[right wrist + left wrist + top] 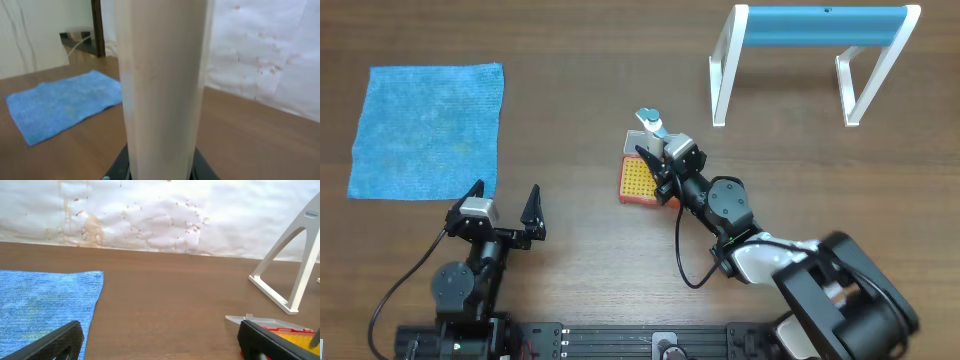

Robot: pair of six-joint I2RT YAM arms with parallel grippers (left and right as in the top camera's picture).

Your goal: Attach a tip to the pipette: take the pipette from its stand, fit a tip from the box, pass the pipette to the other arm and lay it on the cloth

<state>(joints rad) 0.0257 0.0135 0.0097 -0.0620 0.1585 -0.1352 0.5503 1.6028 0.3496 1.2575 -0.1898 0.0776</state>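
Surface: brown wood-grain surface (580, 80), backed by a white wall (150, 210) with brownish specks.
Cloth: blue cloth (428, 130) lies flat at the far left of the surface, with nothing on it.
Stand: white pipette stand (820, 25) with a blue top bar, far right, well apart from the cloth.
Tip box: red tip box (638, 180) with a yellow grid of tips, near the middle of the surface. Its clear lid is hinged open on the far side.
Pipette: white pipette (652, 125) is off the stand and held upright. From above, its blue-and-white head shows just beyond the far edge of the tip box. In the right wrist view its pale barrel (162, 85) stands vertical, with the cloth lying beyond it.
Right arm: right arm (730, 210) reaches from the lower right toward the middle.
Right jaws: pinching the pipette barrel, at the far edge of the tip box in the top view. Contact between pipette and tips cannot be told.
Left arm: left arm (470, 280) sits low near its base, just in front of the cloth's near edge.
Left jaws: spread wide and holding nothing, pointing toward the wall, with the cloth to one side and the tip box to the other.
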